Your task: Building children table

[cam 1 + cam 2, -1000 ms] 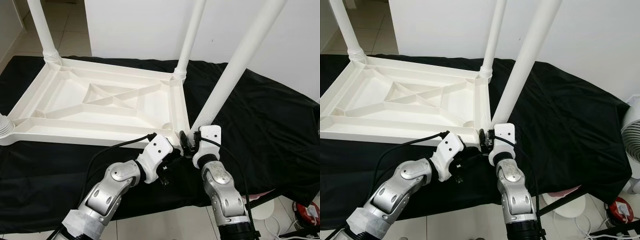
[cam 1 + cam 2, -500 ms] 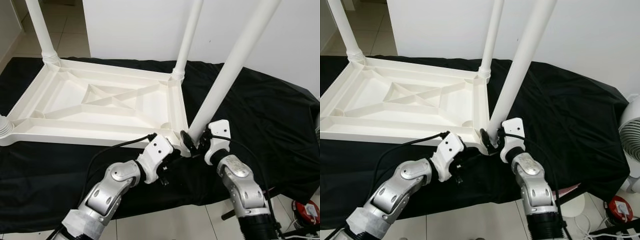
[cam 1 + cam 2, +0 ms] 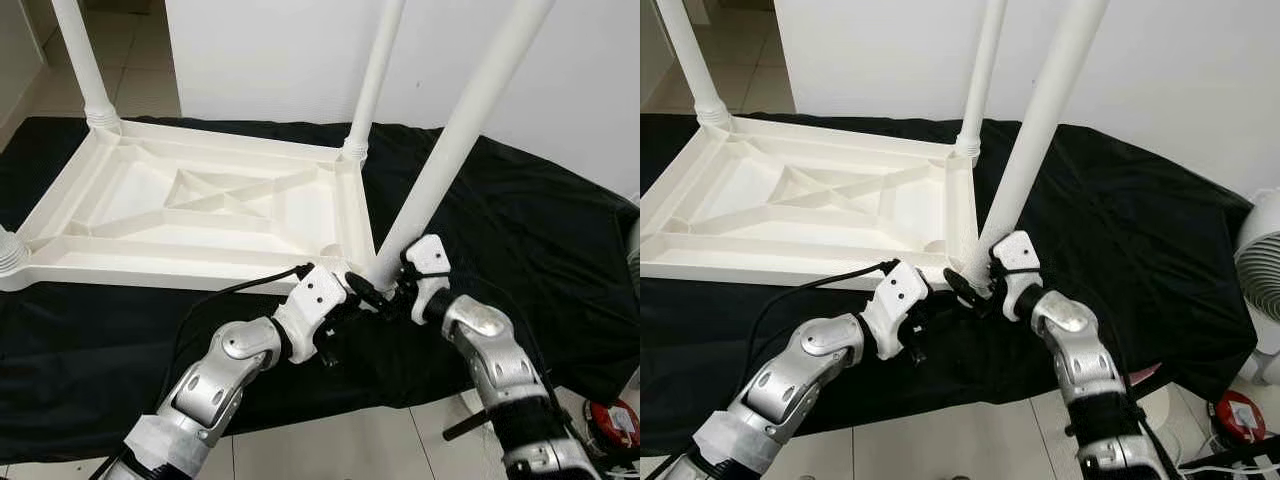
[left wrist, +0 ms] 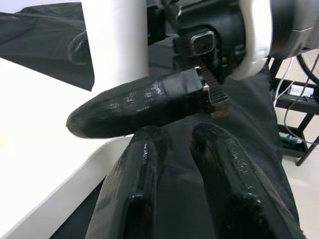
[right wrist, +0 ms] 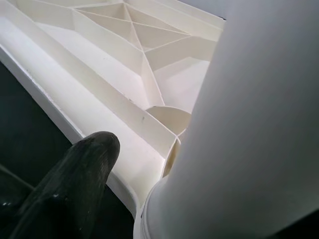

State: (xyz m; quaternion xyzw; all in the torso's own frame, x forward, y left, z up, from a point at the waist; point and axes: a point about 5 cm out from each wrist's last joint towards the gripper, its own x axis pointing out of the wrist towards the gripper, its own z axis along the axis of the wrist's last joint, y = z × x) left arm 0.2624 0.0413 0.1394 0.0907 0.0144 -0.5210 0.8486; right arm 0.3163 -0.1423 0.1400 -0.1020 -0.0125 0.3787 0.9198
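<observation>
The white children's table top (image 3: 150,275) lies upside down on a black cloth, ribs facing up. Upright legs stand at its far left corner (image 3: 80,60) and far right corner (image 3: 375,70). A fourth white leg (image 3: 450,150) leans with its foot at the near right corner, beside the round corner socket (image 5: 169,117). My right gripper (image 3: 385,288) is shut on this leg's lower end; one black finger (image 5: 75,184) shows next to it. My left gripper (image 4: 177,137) sits just below that corner's edge, slightly open and holding nothing, its tips close to the right gripper.
The black cloth (image 3: 520,230) covers the work surface and drops off at the near edge to a tiled floor. A white fan (image 3: 1260,280) stands at the right and a red item (image 3: 612,420) lies on the floor. A white wall rises behind.
My right arm has swung its elbow out to the right while staying on the leg's lower end. The leg's foot has edged closer to the corner. The left arm has barely moved.
</observation>
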